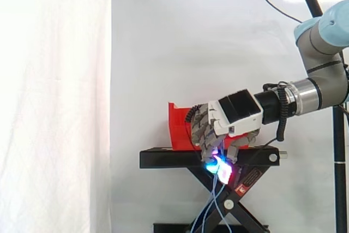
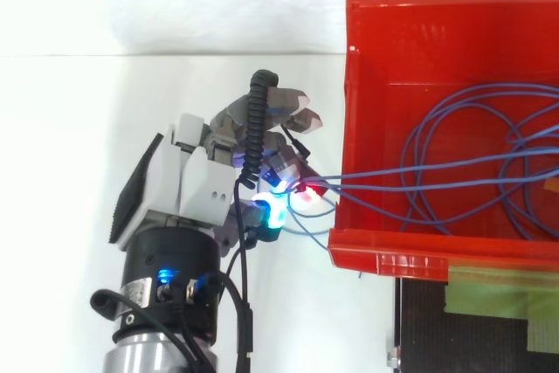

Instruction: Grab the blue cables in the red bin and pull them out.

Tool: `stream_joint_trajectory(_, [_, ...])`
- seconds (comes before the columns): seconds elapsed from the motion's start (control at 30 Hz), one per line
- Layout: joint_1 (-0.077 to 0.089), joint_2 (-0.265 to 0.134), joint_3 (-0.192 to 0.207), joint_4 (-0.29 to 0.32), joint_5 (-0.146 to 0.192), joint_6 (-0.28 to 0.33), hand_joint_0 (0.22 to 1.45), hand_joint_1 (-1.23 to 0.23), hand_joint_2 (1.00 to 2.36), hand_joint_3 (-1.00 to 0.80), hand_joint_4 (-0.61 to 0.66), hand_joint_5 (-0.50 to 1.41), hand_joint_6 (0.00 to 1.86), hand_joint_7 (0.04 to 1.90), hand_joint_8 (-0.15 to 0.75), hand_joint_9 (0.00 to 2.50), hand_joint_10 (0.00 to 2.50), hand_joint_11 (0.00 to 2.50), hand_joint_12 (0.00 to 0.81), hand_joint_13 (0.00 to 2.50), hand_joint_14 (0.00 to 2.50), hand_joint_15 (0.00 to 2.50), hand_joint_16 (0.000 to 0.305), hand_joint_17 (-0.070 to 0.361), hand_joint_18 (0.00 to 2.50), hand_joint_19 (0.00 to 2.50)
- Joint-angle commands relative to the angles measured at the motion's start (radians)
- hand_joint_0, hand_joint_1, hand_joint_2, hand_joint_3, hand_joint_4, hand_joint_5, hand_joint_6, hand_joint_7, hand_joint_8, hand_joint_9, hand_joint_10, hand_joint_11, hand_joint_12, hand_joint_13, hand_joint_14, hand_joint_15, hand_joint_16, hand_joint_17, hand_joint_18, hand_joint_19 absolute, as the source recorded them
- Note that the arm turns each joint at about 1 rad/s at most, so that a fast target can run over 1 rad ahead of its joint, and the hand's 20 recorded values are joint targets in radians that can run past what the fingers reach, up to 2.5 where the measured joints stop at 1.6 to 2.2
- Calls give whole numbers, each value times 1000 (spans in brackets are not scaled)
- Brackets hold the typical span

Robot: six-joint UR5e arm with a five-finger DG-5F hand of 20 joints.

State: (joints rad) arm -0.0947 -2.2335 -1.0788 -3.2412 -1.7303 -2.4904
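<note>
Blue cables (image 2: 376, 183) stretch from inside the red bin (image 2: 410, 252) over its side wall to the hand (image 2: 196, 185), fingers clamped on them just outside; loose lengths dangle past the black stand (image 1: 163, 158).

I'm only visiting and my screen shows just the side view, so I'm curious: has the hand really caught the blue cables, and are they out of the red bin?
Observer: From above, the hand is beside the red bin, outside it, fingers pinched on the blue cables.
Visitor: So they're all out?
Observer: No, several loops lie on the bin's floor.
Visitor: How do they reach the hand?
Observer: Strands cross the bin's wall to the glowing fingertips.
</note>
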Motion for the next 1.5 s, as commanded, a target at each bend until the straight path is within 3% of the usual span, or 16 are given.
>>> stream_joint_trajectory(0.0, [7,3,0,0,2,115,905,-755,1000,-1000,88,976,712,767,253,1166,28,1310,377,833,24,627,49,111,703,612])
stream_joint_trajectory(0.2, [18,5,0,-2,2,310,905,-755,1000,-1000,89,977,708,769,258,1173,27,1310,378,839,22,622,49,110,706,610])
stream_joint_trajectory(0.3, [30,14,0,-12,2,523,906,-755,1000,-1000,89,978,706,772,258,1173,27,1311,378,840,24,625,49,111,706,610])
stream_joint_trajectory(0.37, [35,20,0,-12,2,604,906,-755,1000,-1000,91,978,705,772,253,1170,27,1307,379,842,22,623,49,111,706,612])
stream_joint_trajectory(0.57, [59,23,0,-12,2,1002,906,-756,1000,-1000,88,979,699,776,259,1170,27,1305,379,844,24,633,49,111,708,609])
stream_joint_trajectory(0.63, [66,23,0,-12,2,1094,906,-756,1000,-1000,87,979,700,767,253,1166,29,1319,378,847,22,631,49,110,707,619])
stream_joint_trajectory(0.7, [76,23,0,-12,2,1272,906,-756,1000,-1000,87,979,699,767,253,1168,27,1309,378,847,22,629,49,111,707,611])
stream_joint_trajectory(0.73, [79,23,0,-12,3,1305,906,-756,1000,-1000,87,980,698,769,258,1168,28,1304,380,848,22,624,49,110,708,612])
stream_joint_trajectory(0.77, [87,23,0,-12,3,1416,906,-756,1000,-1000,87,980,696,769,254,1169,27,1311,380,849,24,627,49,110,708,611])
stream_joint_trajectory(0.8, [90,23,0,-12,3,1468,906,-756,1000,-1000,87,980,696,770,254,1171,27,1301,378,850,23,632,49,110,708,609])
stream_joint_trajectory(0.83, [99,23,0,-9,2,1606,906,-756,1000,-1000,87,980,694,771,253,1169,28,1321,378,850,22,630,49,110,708,611])
stream_joint_trajectory(0.97, [115,23,0,-3,5,1847,906,-756,1000,-1000,87,981,691,773,254,1170,27,1311,375,852,24,630,49,111,709,610])
stream_joint_trajectory(1.03, [125,23,0,-2,18,1973,906,-756,1000,-1000,89,981,689,774,258,1172,28,1313,376,852,24,631,49,110,708,616])
stream_joint_trajectory(1.1, [142,23,0,-2,71,2171,906,-756,1000,-1000,89,981,688,774,258,1171,28,1309,376,854,24,633,49,110,709,617])
stream_joint_trajectory(1.27, [161,23,0,-3,133,2350,907,-756,1000,-1000,83,981,686,776,261,1172,28,1310,379,861,22,631,49,110,710,611])
stream_joint_trajectory(1.47, [179,23,0,-5,147,2534,907,-755,1000,-1000,85,982,682,769,254,1176,28,1305,374,863,24,635,49,110,711,617])
